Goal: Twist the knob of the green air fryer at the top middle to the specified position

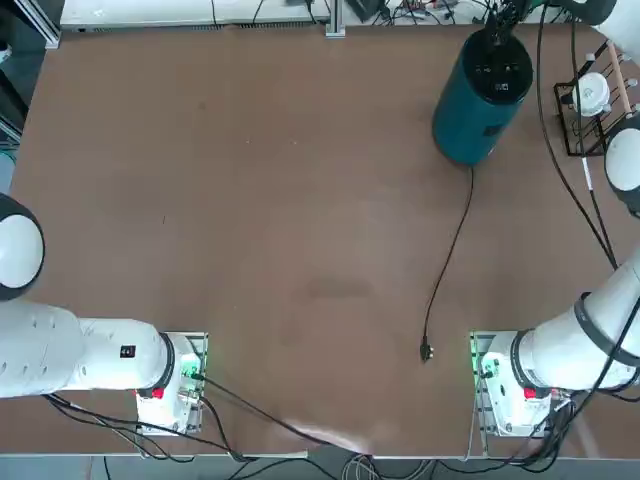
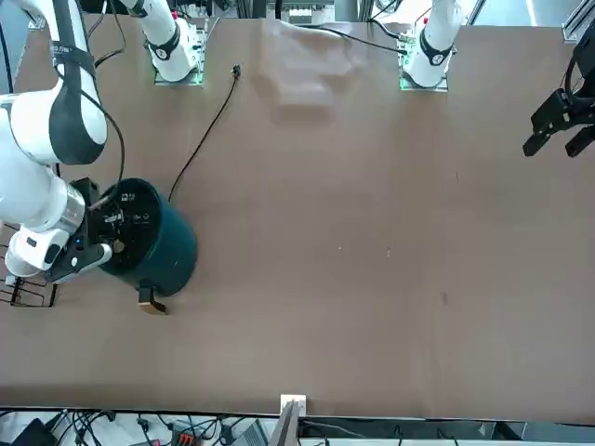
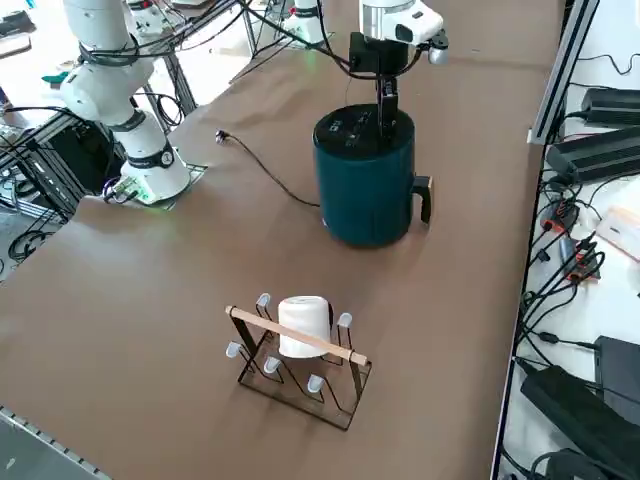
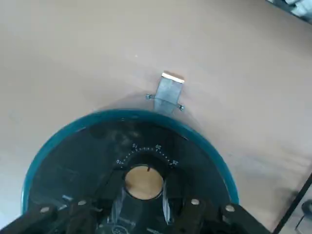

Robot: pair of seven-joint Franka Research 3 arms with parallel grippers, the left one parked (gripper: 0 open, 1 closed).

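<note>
The green air fryer (image 1: 470, 120) stands at the table's far edge, right of the middle, a tall teal cylinder (image 3: 365, 195) with a black top face. In the wrist view the tan-gold knob (image 4: 144, 181) sits in the middle of that face, below an arc of white dial marks. My right gripper (image 4: 144, 189) comes straight down onto the top, and its two dark fingers (image 4: 170, 192) press against either side of the knob. The same gripper (image 3: 385, 112) is seen standing over the fryer (image 2: 158, 246) from the side.
The fryer's thin black cord (image 1: 452, 245) runs loose across the table to its plug (image 1: 427, 351). A small handle (image 3: 425, 197) sticks out of the fryer's side. A black wire rack (image 3: 300, 365) holding a white round object (image 3: 303, 322) stands to the fryer's right.
</note>
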